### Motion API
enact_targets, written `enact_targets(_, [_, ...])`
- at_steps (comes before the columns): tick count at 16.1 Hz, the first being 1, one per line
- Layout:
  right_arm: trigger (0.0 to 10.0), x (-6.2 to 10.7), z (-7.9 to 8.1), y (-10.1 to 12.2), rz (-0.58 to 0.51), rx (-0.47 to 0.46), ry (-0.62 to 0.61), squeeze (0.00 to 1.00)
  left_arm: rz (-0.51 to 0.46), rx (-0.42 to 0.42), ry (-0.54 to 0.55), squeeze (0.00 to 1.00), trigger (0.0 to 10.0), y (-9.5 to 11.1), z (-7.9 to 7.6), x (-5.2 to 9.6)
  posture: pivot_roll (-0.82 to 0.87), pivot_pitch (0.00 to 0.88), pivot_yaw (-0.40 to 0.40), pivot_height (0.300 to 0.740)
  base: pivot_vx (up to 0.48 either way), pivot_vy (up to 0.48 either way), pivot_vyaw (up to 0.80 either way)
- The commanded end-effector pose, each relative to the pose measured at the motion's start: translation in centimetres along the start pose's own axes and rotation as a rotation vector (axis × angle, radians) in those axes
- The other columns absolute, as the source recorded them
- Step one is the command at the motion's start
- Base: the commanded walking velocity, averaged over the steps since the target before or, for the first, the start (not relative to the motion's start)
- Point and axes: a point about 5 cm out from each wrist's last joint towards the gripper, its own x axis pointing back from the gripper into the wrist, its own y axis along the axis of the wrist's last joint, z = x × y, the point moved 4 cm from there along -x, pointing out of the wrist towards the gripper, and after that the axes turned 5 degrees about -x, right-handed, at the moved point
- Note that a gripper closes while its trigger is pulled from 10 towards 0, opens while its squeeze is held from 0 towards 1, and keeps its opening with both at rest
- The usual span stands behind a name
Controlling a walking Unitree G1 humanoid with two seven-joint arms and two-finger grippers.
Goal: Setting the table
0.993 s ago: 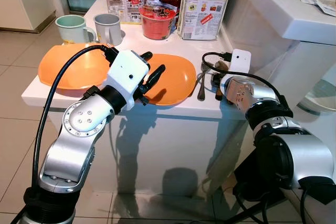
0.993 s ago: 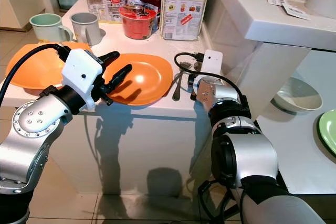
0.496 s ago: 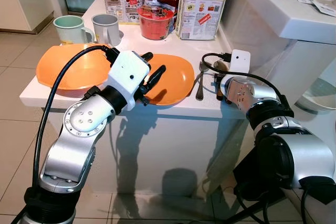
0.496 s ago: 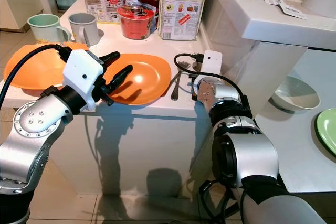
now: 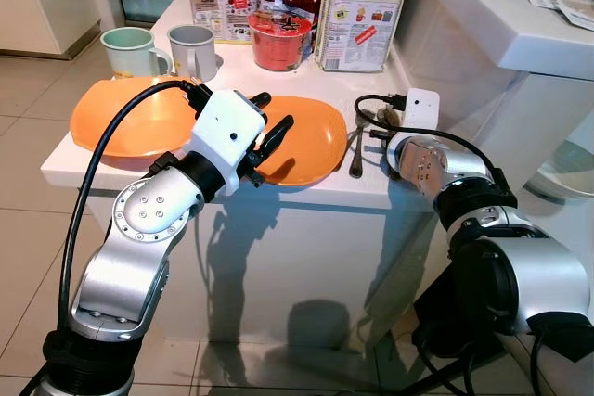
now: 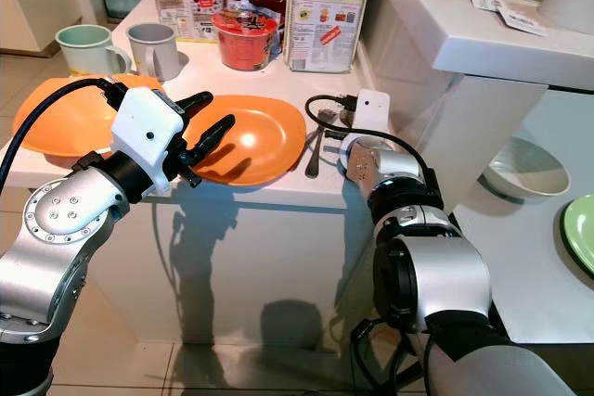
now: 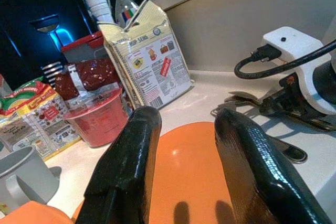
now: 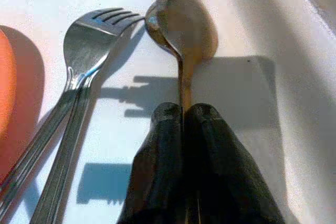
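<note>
Two orange plates lie on the white table: one near the front middle (image 5: 316,136), one to its left (image 5: 125,118). My left gripper (image 5: 274,109) hovers open over the near plate's left rim, its black fingers (image 7: 131,150) apart with nothing between them. A fork (image 8: 86,43) and a spoon (image 8: 184,22) lie side by side right of that plate. My right gripper (image 8: 184,111) sits low at the table's front right edge, shut on the spoon's handle. A fork (image 5: 356,149) shows beside the plate, just left of my right wrist.
At the back of the table stand a green mug (image 5: 130,49), a grey mug (image 5: 193,49), a red tub (image 5: 279,39) and food packages (image 5: 360,6). A higher white counter (image 5: 520,16) rises on the right. A pale bowl (image 6: 524,169) sits lower right.
The whole view has shifted slightly. Both arms keep about the same places relative to the table, and the right gripper stays shut on the spoon.
</note>
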Motion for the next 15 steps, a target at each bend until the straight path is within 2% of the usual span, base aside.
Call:
enact_targets(1, [0.0, -0.2, -0.5, -1.7, 0.068, -0.013, -0.009, 0.00, -0.018, -0.020, -0.007, 0.00, 10.0, 0.6, -0.2, -0.3, 0.09, 0.000, -0.100, 0.740, 0.000, 0.000, 0.00])
enact_targets(3, [0.0, -0.1, -0.6, -0.6, 0.016, 0.011, -0.016, 0.00, -0.022, -0.019, 0.000, 0.00, 10.0, 0.7, -0.1, -0.3, 0.09, 0.000, -0.104, 0.740, 0.000, 0.000, 0.00])
enact_targets(5, [0.0, 0.1, -0.2, 1.2, -0.073, 0.094, -0.026, 0.00, -0.024, -0.022, 0.008, 0.00, 10.0, 0.7, 0.1, -0.2, 0.09, 0.000, -0.107, 0.740, 0.000, 0.000, 0.00])
enact_targets(6, [0.0, 0.3, 0.5, 2.1, -0.123, 0.165, -0.018, 0.00, -0.026, -0.024, 0.015, 0.00, 10.0, 0.7, 0.2, -0.2, 0.09, 0.000, -0.106, 0.740, 0.000, 0.000, 0.00])
enact_targets(11, [0.0, 0.8, 2.5, 3.1, -0.210, 0.333, 0.006, 0.00, -0.029, -0.029, 0.022, 0.00, 10.0, 0.8, 0.3, -0.2, 0.09, 0.000, -0.104, 0.740, 0.000, 0.000, 0.00])
enact_targets(14, [0.0, 0.9, 2.7, 3.3, -0.230, 0.387, -0.004, 0.00, -0.029, -0.032, 0.022, 0.00, 10.0, 0.8, 0.4, -0.2, 0.09, 0.000, -0.104, 0.740, 0.000, 0.000, 0.00])
enact_targets(15, [10.0, 1.0, 2.6, 3.8, -0.261, 0.416, -0.022, 0.00, -0.032, -0.033, 0.024, 0.00, 10.0, 0.9, 0.5, -0.2, 0.09, 0.000, -0.103, 0.740, 0.000, 0.000, 0.00])
